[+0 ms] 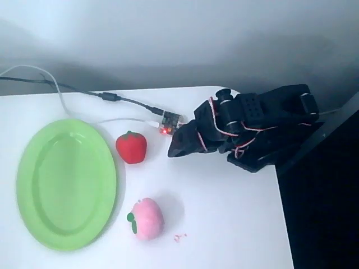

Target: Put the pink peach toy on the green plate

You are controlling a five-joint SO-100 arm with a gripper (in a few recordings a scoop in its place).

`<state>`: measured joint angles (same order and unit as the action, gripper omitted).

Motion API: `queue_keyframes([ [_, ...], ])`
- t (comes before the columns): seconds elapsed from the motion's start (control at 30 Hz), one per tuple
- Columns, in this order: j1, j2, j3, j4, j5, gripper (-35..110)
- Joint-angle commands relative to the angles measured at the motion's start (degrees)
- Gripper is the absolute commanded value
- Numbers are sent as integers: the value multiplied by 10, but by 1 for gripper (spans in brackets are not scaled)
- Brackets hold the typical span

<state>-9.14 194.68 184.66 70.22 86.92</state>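
Note:
The pink peach toy lies on the white table near the front, its green leaf and red stem end facing left, just right of the green plate's rim. The light-green oval plate rests on the left side of the table with nothing on it. My black gripper is folded low at the back right, its tip pointing left toward the red strawberry toy. It is well above and to the right of the peach, touching nothing. The fingers look closed together and hold nothing.
The red strawberry toy sits between the plate and the gripper tip. A small circuit board with a red light and cables run along the back. The table's right edge drops to a dark area.

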Motion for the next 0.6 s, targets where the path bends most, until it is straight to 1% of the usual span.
queue_keyframes([
  [0.0,-13,-26,-50,-13,31,0],
  [0.1,-35,-89,-158,-11,26,0],
  [0.23,-112,-208,-313,-13,34,0],
  [0.4,-172,-388,-503,-22,26,0],
  [0.5,-198,-483,-588,-28,16,5],
  [0.57,-213,-536,-629,-30,46,4],
])
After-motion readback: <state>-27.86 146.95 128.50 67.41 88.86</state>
